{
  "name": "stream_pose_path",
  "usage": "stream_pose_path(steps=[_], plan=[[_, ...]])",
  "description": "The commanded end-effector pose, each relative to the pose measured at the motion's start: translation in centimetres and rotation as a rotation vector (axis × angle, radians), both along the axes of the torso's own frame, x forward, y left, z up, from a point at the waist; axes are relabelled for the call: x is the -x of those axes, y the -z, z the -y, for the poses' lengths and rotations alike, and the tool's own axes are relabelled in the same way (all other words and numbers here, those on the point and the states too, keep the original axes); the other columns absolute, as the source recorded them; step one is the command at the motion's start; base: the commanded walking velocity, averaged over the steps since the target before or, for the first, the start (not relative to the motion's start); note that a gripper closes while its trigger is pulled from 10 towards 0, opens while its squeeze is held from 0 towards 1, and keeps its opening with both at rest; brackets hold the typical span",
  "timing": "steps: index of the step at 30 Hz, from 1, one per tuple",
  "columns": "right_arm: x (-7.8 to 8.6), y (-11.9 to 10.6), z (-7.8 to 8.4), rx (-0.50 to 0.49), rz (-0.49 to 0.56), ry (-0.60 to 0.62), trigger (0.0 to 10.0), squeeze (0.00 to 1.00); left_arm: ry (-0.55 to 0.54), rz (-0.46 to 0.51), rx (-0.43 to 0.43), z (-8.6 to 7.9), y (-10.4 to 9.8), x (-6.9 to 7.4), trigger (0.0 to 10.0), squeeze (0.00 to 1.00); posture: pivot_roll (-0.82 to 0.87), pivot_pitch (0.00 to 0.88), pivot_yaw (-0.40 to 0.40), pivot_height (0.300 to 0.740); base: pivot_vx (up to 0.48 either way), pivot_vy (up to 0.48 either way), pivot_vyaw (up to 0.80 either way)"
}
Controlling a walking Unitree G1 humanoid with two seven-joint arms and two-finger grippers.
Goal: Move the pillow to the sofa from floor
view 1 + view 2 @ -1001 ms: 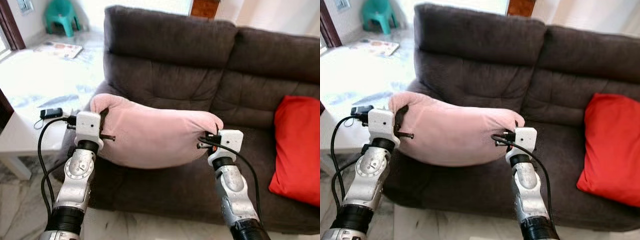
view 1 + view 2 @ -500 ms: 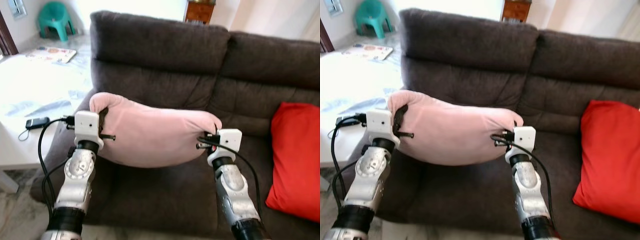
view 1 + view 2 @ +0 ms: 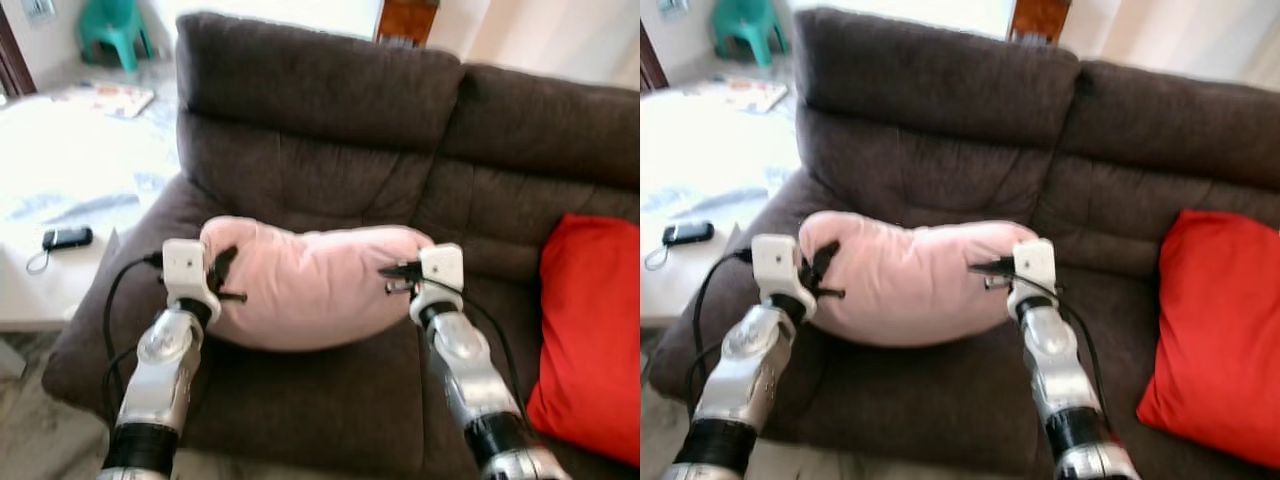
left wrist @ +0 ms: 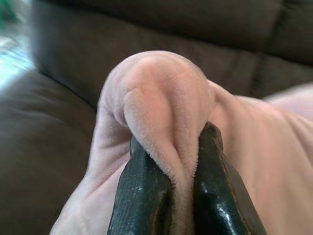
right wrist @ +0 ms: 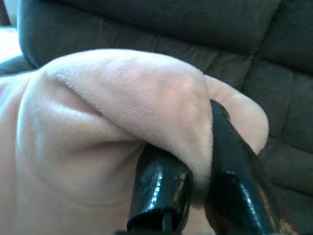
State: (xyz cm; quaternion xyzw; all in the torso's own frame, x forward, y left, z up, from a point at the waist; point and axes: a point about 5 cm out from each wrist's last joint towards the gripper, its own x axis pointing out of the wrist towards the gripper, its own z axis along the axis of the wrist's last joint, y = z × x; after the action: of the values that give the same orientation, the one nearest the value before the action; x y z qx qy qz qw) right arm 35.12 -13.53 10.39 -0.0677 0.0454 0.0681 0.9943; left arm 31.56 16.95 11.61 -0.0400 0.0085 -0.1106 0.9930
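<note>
A soft pink pillow (image 3: 315, 285) hangs between my two arms over the left seat of the dark brown sofa (image 3: 330, 110); its underside looks to be touching the seat cushion. My left gripper (image 3: 222, 268) is shut on the pillow's left corner; in the left wrist view the black fingers (image 4: 146, 191) pinch a fold of pink fabric (image 4: 161, 103). My right gripper (image 3: 400, 272) is shut on the right corner, and the right wrist view has its fingers (image 5: 234, 181) clamped on bunched fabric (image 5: 122, 98).
A red cushion (image 3: 590, 320) leans on the sofa's right seat. Left of the sofa stands a white low table (image 3: 60, 180) with a black phone (image 3: 62, 238) on it. A teal plastic stool (image 3: 108, 28) stands far back left.
Both arms have carried the pillow forward and down, from above the sofa's front edge to low over the left seat. The camera has moved closer to the sofa.
</note>
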Motion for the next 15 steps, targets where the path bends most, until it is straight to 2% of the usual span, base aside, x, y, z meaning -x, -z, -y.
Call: stream_pose_path(steps=[1, 4, 9, 12, 15], plan=[[-1.2, -2.0, -1.8, 0.041, 0.054, -0.072, 10.0, 0.0, 0.142, 0.023, 0.038, 2.7, -0.9, 0.0, 10.0, 0.0, 0.18, 0.0, -0.15, 0.74, 0.0, 0.0, 0.0], [-1.7, -2.1, -2.3, 0.064, 0.032, -0.072, 10.0, 0.0, 0.162, 0.017, 0.049, 3.2, -0.8, 0.1, 10.0, 0.0, 0.19, 0.0, -0.152, 0.74, 0.0, 0.0, 0.0], [-2.4, -2.5, -4.3, 0.021, 0.003, -0.105, 10.0, 0.0, 0.217, 0.019, 0.074, 4.2, -1.2, 0.2, 10.0, 0.0, 0.2, 0.0, -0.166, 0.74, 0.0, 0.0, 0.0], [-2.8, -3.0, -6.3, 0.008, -0.016, -0.16, 10.0, 0.0, 0.244, 0.032, 0.098, 4.4, -1.8, 0.5, 10.0, 0.0, 0.21, 0.0, -0.174, 0.74, 0.0, 0.0, 0.0], [-2.9, -2.9, -6.9, 0.013, -0.046, -0.17, 10.0, 0.0, 0.269, 0.045, 0.121, 4.5, -2.3, 0.8, 10.0, 0.0, 0.21, 0.0, -0.178, 0.74, 0.0, 0.0, 0.0]])
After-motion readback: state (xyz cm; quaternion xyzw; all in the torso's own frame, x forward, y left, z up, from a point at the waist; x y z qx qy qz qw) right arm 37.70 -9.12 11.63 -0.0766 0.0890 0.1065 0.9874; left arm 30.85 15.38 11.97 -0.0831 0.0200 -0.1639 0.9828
